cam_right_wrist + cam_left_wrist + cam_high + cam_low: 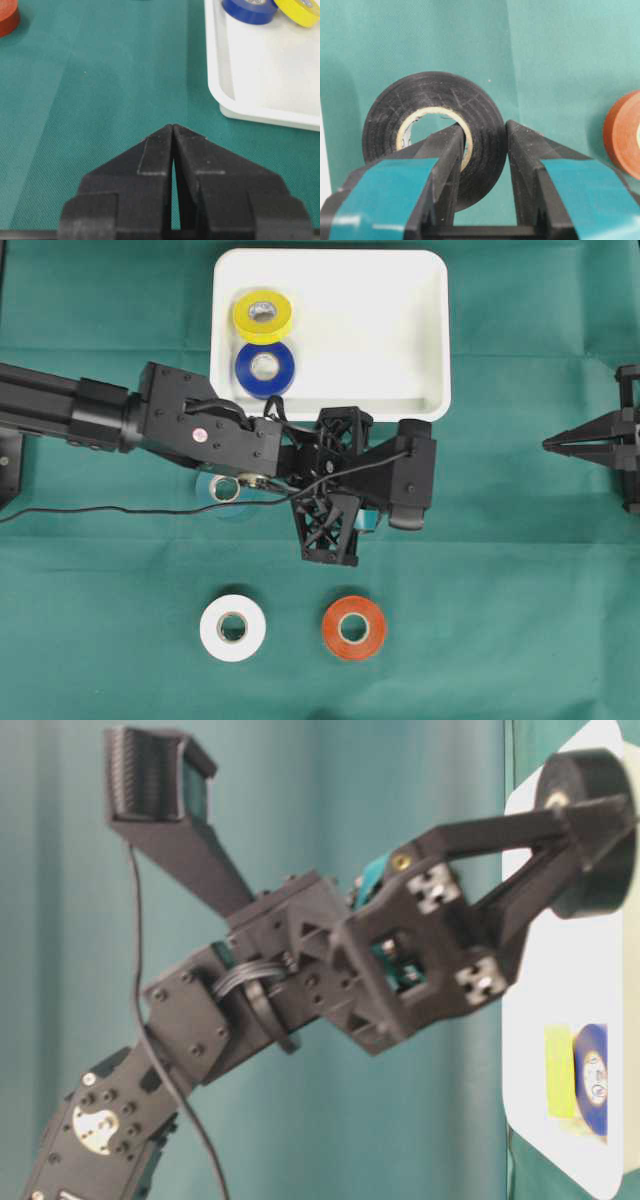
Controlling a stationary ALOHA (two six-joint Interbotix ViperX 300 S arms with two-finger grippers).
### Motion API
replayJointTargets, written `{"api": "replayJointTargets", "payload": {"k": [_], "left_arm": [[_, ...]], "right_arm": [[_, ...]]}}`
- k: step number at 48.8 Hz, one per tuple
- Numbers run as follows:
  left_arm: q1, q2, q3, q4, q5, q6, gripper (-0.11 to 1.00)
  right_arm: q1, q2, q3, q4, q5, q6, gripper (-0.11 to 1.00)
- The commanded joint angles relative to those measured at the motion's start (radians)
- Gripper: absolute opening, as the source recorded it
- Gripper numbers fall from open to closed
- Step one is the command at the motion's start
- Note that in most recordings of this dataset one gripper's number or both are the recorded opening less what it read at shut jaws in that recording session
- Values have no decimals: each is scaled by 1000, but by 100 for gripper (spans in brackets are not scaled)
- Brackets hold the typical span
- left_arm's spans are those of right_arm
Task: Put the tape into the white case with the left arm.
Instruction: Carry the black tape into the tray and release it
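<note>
— What colours have we got on that worktop?

— Teal-green cloth all over it. The white case holds a yellow roll and a blue roll. On the cloth, a white roll and an orange-red roll.

— And the arm?

— Black, with teal bands on the left end effector. The black tape it grips has a cream core. The right end effector is plain black.

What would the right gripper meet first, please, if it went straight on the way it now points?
Probably the left arm; bare green cloth lies before the shut right gripper.
</note>
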Motion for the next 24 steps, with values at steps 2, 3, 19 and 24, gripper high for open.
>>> {"api": "replayJointTargets", "payload": {"k": [2, 3, 19, 24], "left_arm": [[26, -54, 0, 3, -2, 2, 24], [34, -55, 6, 2, -2, 2, 24], [176, -58, 54, 2, -6, 15, 24], [222, -58, 63, 2, -9, 23, 24]], "right_arm": [[-2, 6, -11, 0, -9, 2, -9], [-2, 6, -11, 0, -9, 2, -9], [-2, 6, -12, -2, -9, 2, -9], [-2, 6, -11, 0, -9, 2, -9]]}}
